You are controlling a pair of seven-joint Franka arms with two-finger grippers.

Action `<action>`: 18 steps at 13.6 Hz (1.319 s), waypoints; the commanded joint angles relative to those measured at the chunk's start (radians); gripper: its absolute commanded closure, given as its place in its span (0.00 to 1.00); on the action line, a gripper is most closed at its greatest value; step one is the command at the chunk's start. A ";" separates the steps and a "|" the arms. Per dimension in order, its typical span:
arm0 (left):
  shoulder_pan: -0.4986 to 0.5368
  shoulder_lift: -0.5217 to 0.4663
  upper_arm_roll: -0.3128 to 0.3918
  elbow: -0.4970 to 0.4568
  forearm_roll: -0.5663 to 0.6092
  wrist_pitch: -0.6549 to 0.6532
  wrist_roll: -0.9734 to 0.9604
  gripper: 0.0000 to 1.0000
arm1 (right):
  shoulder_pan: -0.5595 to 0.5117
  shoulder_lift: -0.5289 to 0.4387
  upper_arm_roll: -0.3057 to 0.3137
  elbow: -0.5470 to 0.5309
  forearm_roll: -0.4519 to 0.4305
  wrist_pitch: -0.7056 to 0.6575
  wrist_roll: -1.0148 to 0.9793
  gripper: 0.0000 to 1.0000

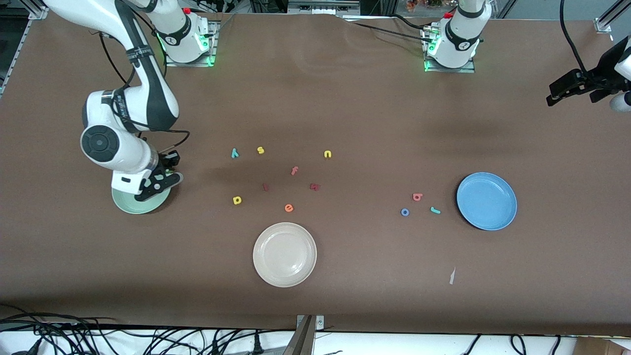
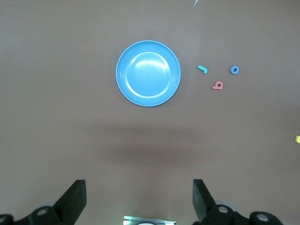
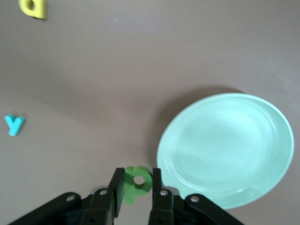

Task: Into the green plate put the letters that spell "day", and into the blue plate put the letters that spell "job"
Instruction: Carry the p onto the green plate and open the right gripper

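Note:
My right gripper [image 3: 137, 177] is shut on the green d [image 3: 137, 183], which hangs just off the rim of the green plate [image 3: 225, 150]. In the front view that gripper [image 1: 158, 181] is over the edge of the green plate [image 1: 129, 206]. The yellow a [image 1: 237, 200] and teal y [image 1: 235, 153] lie on the table toward the middle. The teal j [image 1: 435, 210], blue o [image 1: 404, 212] and pink b [image 1: 417, 197] lie beside the blue plate [image 1: 486, 200]. My left gripper [image 2: 139, 190] waits open and empty, high at the left arm's end of the table [image 1: 567, 89].
A cream plate [image 1: 285, 254] sits nearer the front camera than the loose letters: yellow s [image 1: 260, 150], yellow n [image 1: 328, 154], pink f [image 1: 294, 170], orange e [image 1: 289, 208] and two dark red pieces [image 1: 315, 186]. A paper scrap [image 1: 452, 276] lies near the blue plate.

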 commanded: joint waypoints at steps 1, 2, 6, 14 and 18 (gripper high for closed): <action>0.006 -0.006 -0.003 0.010 -0.024 -0.014 0.012 0.00 | 0.002 -0.025 -0.057 -0.051 0.000 0.008 -0.059 0.79; 0.006 -0.006 -0.003 0.010 -0.024 -0.014 0.012 0.00 | 0.000 -0.010 -0.086 -0.051 0.000 0.040 -0.060 0.79; 0.008 -0.006 0.002 0.008 -0.024 -0.016 0.013 0.00 | -0.049 0.104 -0.106 -0.045 0.005 0.189 -0.053 0.74; 0.008 -0.006 -0.001 0.010 -0.024 -0.020 0.012 0.00 | -0.037 0.079 -0.008 -0.040 0.106 0.197 0.167 0.00; 0.008 -0.006 -0.001 0.010 -0.024 -0.022 0.012 0.00 | -0.034 0.029 0.116 -0.104 0.106 0.209 0.444 0.00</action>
